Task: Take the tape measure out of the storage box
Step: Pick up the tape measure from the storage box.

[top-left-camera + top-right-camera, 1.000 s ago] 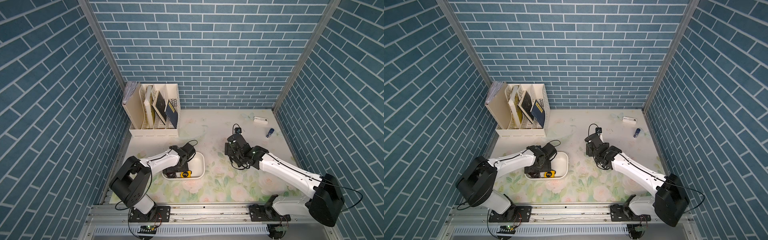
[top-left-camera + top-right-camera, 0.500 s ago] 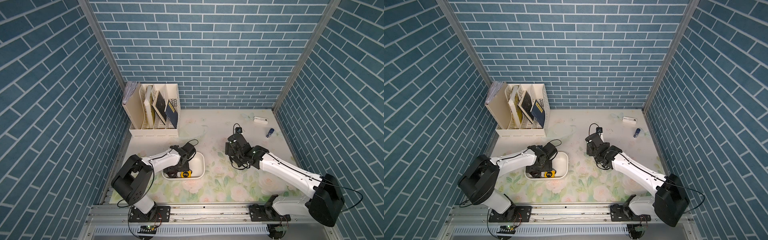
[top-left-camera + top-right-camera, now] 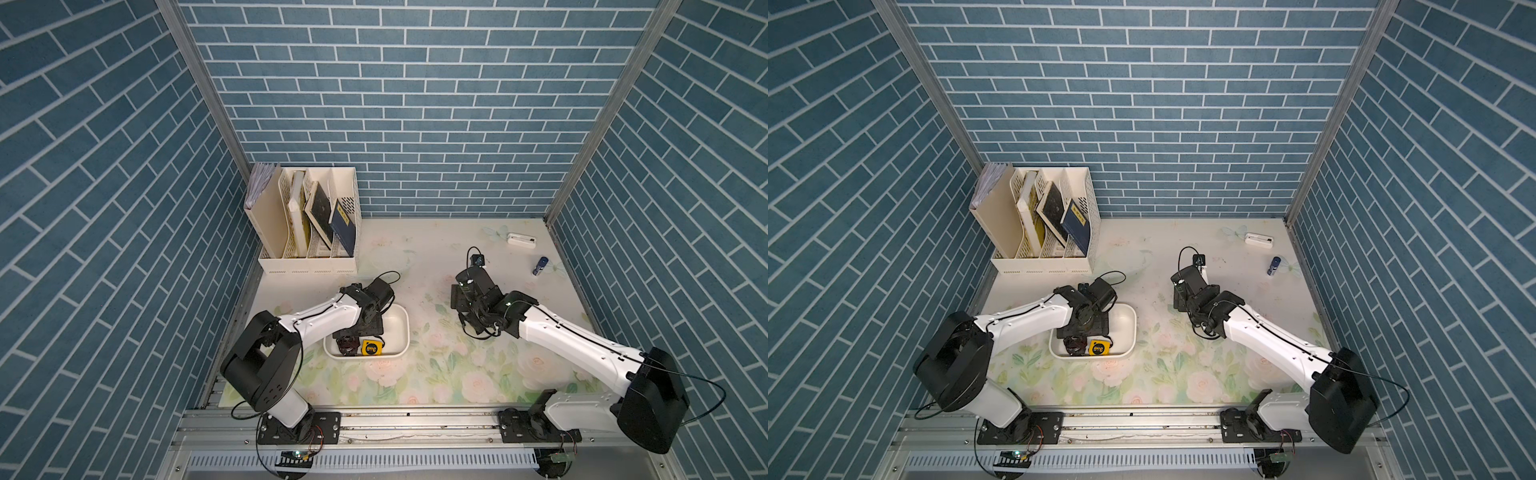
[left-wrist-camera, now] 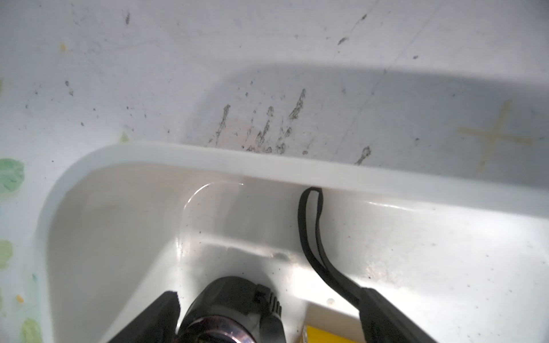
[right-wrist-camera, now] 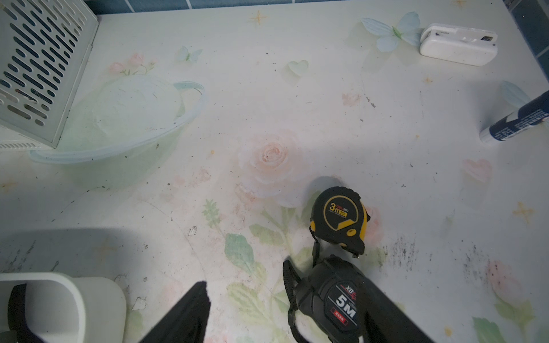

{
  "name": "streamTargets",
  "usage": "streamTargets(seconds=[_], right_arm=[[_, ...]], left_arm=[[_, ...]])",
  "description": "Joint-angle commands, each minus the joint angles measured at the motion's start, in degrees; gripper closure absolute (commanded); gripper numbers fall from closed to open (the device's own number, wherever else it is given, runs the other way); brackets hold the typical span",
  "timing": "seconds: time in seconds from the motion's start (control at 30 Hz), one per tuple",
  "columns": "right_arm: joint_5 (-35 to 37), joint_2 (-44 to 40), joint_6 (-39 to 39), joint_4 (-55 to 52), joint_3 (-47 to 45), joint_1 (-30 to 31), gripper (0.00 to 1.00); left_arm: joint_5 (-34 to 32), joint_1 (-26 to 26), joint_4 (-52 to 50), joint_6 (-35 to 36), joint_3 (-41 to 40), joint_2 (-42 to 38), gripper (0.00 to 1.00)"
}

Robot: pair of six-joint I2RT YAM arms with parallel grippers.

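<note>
1. Two tape measures sit in the storage box (image 4: 267, 166): a dark tape measure (image 4: 228, 308) and a yellow tape measure (image 3: 371, 347). They lie side by side at the end of the box nearest the robot, touching or close to it.
2. The left gripper (image 4: 267, 294) is down inside the box with its jaws spread wide, gripping nothing. The dark tape measure lies between the fingers (image 4: 160, 317), close to one of them, with a clear gap to the other.
3. From the gripper, the dark case is straight ahead at the fingertips. The yellow one is just beside it, toward the robot's right, and its corner shows in that open gap.
4. Axis: both cases are stubby with no strong long axis. The yellow one lies flat, face up. The dark one probably does too, but the wrist view cuts it off. The dark case has a ridged tab that points toward the finger on the gap side.
5. A black strap (image 4: 310, 231) runs from that finger up the box wall to the rim. I cannot tell which case it belongs to.
6. The right gripper (image 5: 285, 285) is well apart over the tabletop (image 5: 267, 104), jaws apart. A 5M tape measure (image 5: 335, 300) rests against one finger, unpinched, and a 3m tape measure (image 5: 338, 219) lies just beyond the tips. The left arm is far nearer the box.
7. Judgement: closing now risks catching the yellow corner or the strap, so centre on one case first.
</note>
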Motion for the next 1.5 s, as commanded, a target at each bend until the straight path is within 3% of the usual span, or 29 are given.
streamTargets(seconds=[0.0, 0.67, 0.83, 1.2, 1.47], right_arm=[[0.25, -0.41, -0.4, 0.21, -0.78, -0.19, 0.2], [0.51, -0.94, -0.66, 0.28, -0.96, -0.42, 0.2], [0.3, -0.6, -0.59, 0.45, -0.88, -0.52, 0.2], [0.42, -0.14, -0.66, 0.28, -0.95, -0.7, 0.2], [0.43, -0.32, -0.36, 0.8, -1.5, -0.79, 0.2]], left_arm=[[-1.77, 0.08, -3.78, 0.52, 0.61, -0.69, 0.01], [-0.21, 1.49, -2.3, 1.67, -4.64, -0.93, 0.05], [1.15, 1.88, -0.53, 2.35, -5.58, -0.16, 0.15], [2.37, 2.01, 0.94, 2.35, -6.79, 0.21, 0.5], [1.4, 1.99, -2.85, 1.98, -0.12, -2.57, 0.79]])
